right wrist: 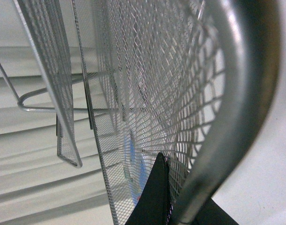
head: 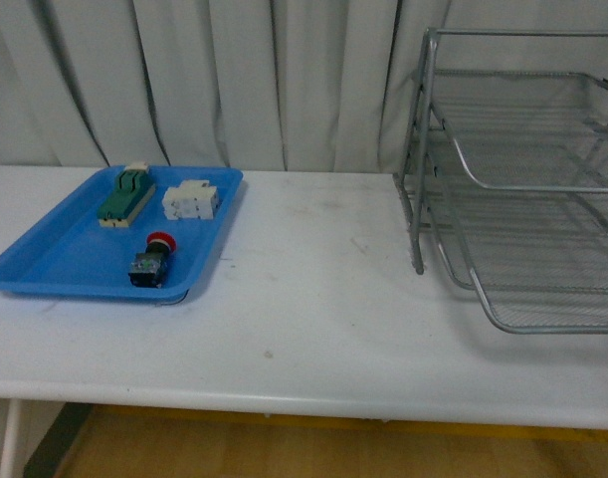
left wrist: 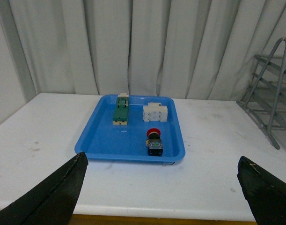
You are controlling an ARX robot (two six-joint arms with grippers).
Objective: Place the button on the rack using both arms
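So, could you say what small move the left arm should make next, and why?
Probably ease the left gripper forward and down toward the button: it lies untouched in the tray, and the gripper is open, short of it.

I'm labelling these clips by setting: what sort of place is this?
Likely a lab test bench: plain white table, grey curtain backdrop, blue tray with a red button, wire-mesh rack.

Setting: staged lab bench.
Backdrop: grey curtain [head: 234, 80] behind the desk [head: 313, 329].
On desk: blue tray [head: 65, 254] of electrical components [head: 124, 194].
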